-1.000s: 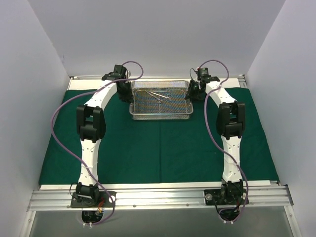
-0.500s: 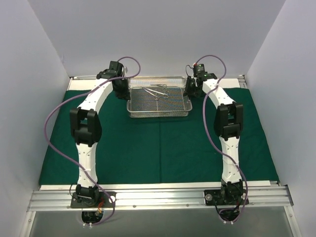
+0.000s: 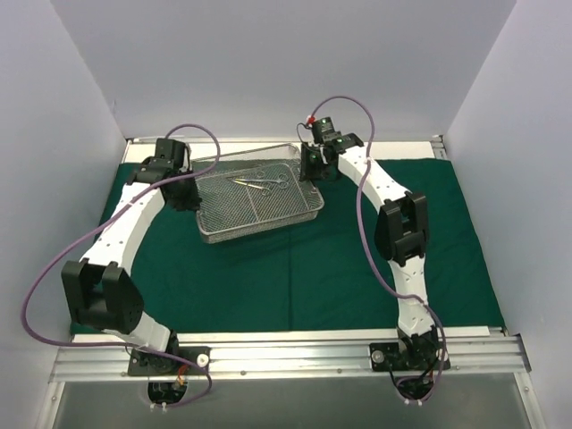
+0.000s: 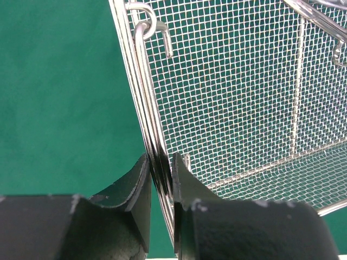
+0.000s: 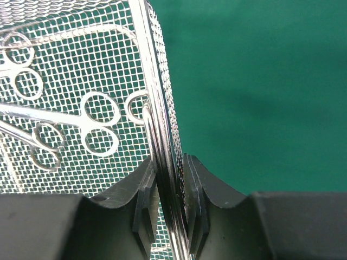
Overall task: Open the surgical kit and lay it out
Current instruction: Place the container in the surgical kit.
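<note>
Toward the far left of the dark green cloth drape (image 3: 295, 277), which covers most of the white desk (image 3: 268, 336), sits the rectangular silver wire-mesh tray (image 3: 264, 230). It is skewed, its right end swung farther from the arm bases than its left end. Whether it rests on the cloth or hangs just above it cannot be told from overhead.

Inside the tray, near its far side, lie the slim shiny metal scissor-like instruments (image 3: 259, 183), close together and partly crossing.

At the tray's left end the left claw (image 3: 193, 192) is clamped on the end wall. Its wrist view shows the left claw (image 4: 161, 173) with two dark fingers (image 4: 135, 184) pressed against either side of the tray's wire rim (image 4: 142, 103), one finger outside over the green cloth (image 4: 59, 92) and one inside the mesh.

At the opposite end the right claw (image 3: 313, 170) pinches the right end wall in the same way. From its wrist camera the right claw (image 5: 168, 173) has its fingers (image 5: 198, 179) tight on the rim (image 5: 144, 54), with the ring handles of the instruments (image 5: 100, 124) lying on the mesh floor just inside and bare cloth (image 5: 260, 81) outside.
</note>
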`<state>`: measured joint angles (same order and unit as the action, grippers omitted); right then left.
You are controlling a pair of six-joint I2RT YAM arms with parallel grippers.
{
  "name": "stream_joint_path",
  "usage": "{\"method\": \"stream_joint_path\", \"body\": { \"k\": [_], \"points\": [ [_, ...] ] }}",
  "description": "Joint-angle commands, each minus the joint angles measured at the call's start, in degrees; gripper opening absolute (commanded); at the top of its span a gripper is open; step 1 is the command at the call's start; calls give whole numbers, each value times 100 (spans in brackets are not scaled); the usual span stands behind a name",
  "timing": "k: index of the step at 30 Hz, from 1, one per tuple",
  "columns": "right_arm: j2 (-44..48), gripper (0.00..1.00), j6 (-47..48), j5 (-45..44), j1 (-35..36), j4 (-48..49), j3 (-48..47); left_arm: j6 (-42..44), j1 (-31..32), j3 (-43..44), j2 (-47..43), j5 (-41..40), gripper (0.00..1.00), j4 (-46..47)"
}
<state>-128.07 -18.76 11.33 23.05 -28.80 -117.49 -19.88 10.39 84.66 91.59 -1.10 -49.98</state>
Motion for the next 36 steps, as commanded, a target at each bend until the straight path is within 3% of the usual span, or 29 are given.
{"method": "stream_joint_path", "body": {
  "k": [1,10,18,28,32,34,35,36],
  "points": [
    [476,0,-286,185,462,498,-186,178,130,-598,-974,419,2,-21],
    [291,0,22,-209,1351,357,-20,-385,77,-2101,-2154,444,2,-197],
    [-174,0,171,-184,1545,76,-468,-1229,112,-2806,-2418,163,2,-258],
    [-464,0,242,-34,1562,85,-389,-2055,147,-3544,-2356,795,4,-48],
    [-473,3,294,-140,1527,41,-257,-2248,156,-3746,-2488,980,37,6],
    [-412,15,294,-158,1510,76,-100,-2275,165,-3825,-2550,1033,43,5],
    [-342,18,277,-166,1484,102,-29,-2301,174,-3843,-2576,1033,55,5],
    [-315,23,268,-158,1457,172,50,-2301,174,-3861,-2654,1085,59,14]
  ]
}}
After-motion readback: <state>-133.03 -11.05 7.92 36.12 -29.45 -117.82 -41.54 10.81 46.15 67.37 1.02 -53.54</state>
